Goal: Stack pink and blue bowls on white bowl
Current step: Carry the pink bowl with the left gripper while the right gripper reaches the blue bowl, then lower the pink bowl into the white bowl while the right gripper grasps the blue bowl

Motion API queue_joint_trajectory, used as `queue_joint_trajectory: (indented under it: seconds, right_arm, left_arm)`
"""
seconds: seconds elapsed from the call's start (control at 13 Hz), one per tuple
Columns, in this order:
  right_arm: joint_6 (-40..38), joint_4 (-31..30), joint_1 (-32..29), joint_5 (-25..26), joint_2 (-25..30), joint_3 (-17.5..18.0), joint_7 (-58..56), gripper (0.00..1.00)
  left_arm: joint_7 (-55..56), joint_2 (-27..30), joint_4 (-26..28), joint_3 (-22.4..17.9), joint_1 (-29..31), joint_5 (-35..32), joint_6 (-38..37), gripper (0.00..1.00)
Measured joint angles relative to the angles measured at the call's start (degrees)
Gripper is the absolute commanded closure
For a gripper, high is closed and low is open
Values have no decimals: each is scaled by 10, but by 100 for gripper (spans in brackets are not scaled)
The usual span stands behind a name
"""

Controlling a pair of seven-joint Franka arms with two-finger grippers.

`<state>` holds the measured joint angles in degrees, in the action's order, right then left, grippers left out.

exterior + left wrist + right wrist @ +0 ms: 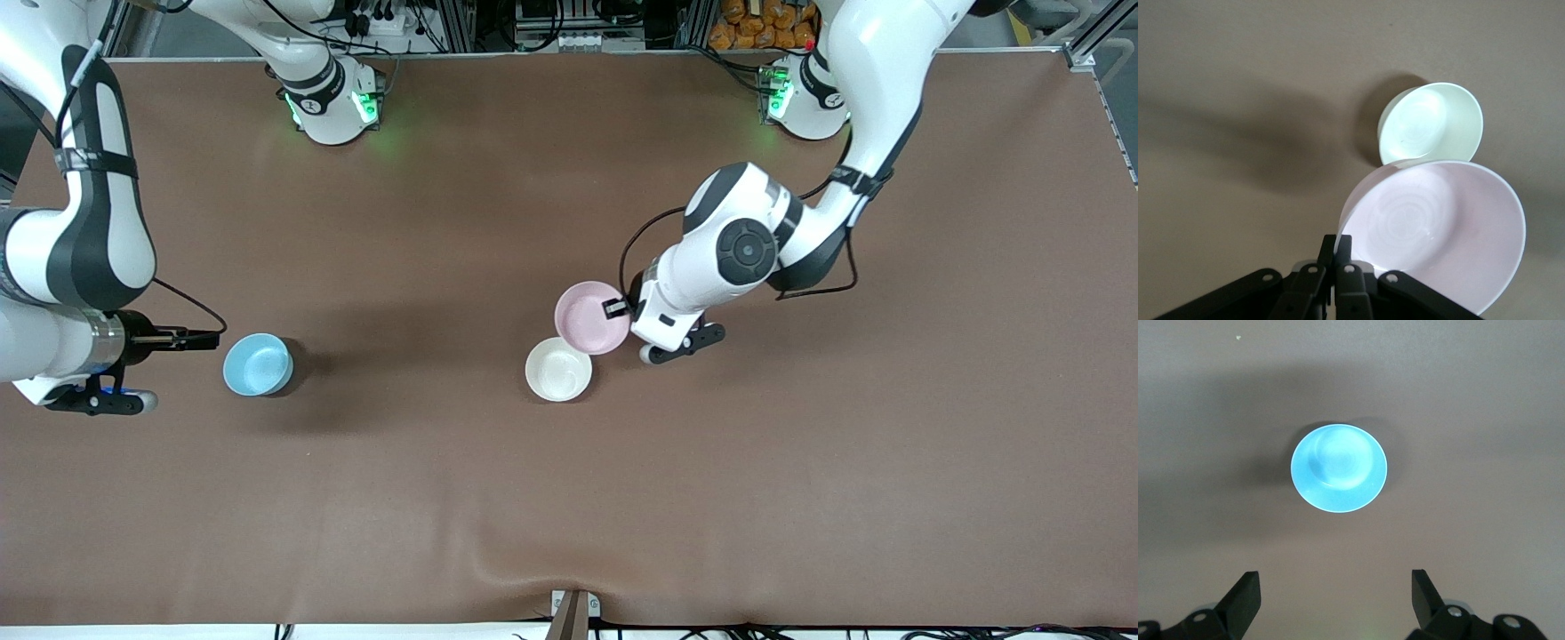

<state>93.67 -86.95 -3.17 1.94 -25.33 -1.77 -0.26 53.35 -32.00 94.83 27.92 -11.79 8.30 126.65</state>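
Pink bowl (591, 317) sits clamped by its rim in the left pincer (619, 308), fingers (1337, 257) pinched tight on the edge, bowl lifted and tilted, overlapping the white bowl (558, 369) below it. White bowl rests upright on the brown worktop (800, 462), mid-table. Right pincer (1335, 600) is spread wide, holding nothing, hovering over bare worktop near the right arm's end, just beside the blue bowl (258, 364). Blue bowl stands upright on the worktop, well apart from the other two bowls.
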Motion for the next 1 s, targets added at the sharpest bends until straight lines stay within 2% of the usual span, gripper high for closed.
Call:
queue_joint_trajectory:
  seconds: [0.15,0.31,0.46,0.69,1.0]
  right_arm:
    - [24,-9,-2,1,-13,-1,-8,0]
    - [94,-41,-12,1,-23,-4,-44,0]
    - [153,-82,-33,1,-29,-5,-73,0]
    - [209,-137,-50,1,-31,-5,-83,0]
    - [302,-201,-56,-5,-32,-5,-83,0]
  left_arm:
    - [23,-24,-1,-3,-20,0,48,100]
    - [30,-48,-1,-13,-41,0,93,100]
    - [30,-69,-2,-47,-79,0,125,100]
    - [30,-81,-8,-99,-129,0,136,100]
    - [30,-89,-28,-109,-135,0,136,100]
